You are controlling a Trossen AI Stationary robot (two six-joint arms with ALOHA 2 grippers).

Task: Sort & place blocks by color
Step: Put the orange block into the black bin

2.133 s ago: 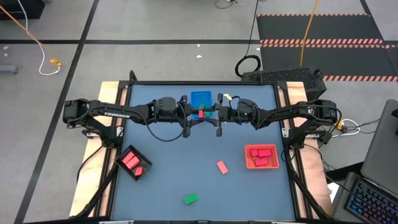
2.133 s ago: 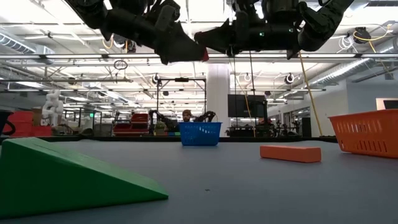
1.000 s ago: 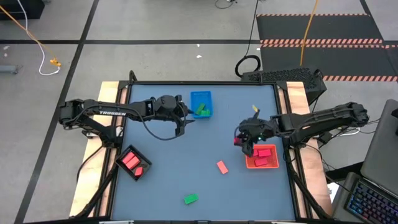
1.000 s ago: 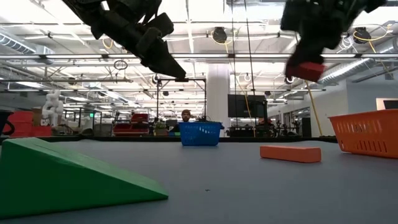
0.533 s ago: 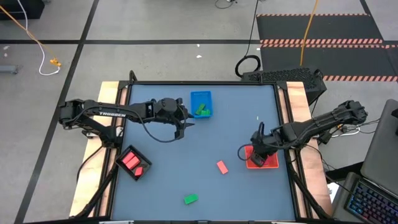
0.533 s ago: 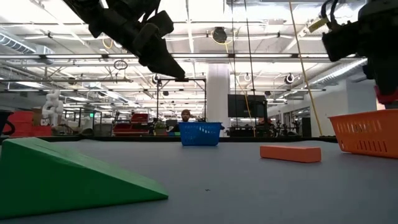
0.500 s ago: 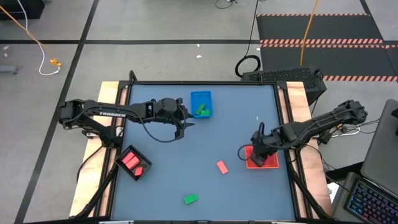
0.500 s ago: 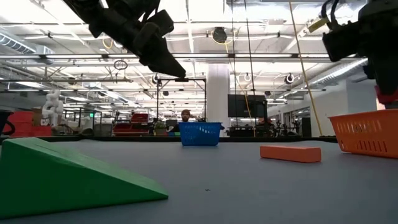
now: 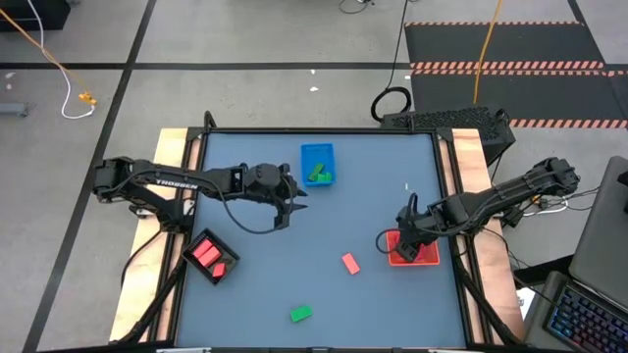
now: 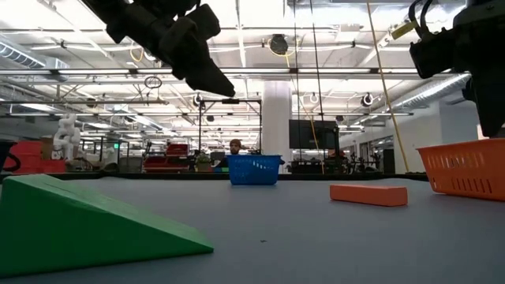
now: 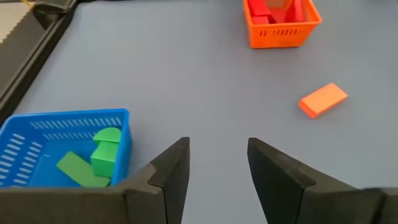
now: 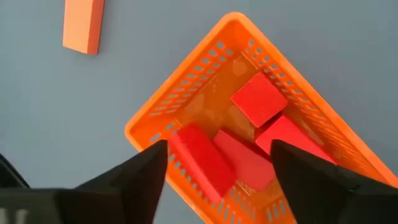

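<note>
I am hovering my right gripper, jaws spread and empty, over the orange tray at the table's right edge, four red blocks inside. My left gripper is hanging open mid-table. A salmon block and green block are still lying loose near the front edge.

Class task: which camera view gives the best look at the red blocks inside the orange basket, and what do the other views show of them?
The right wrist view: it looks straight down into the orange basket at four red blocks. The left wrist view shows them far off; in the high view the right arm covers them; the low view shows only the basket's wall.
</note>
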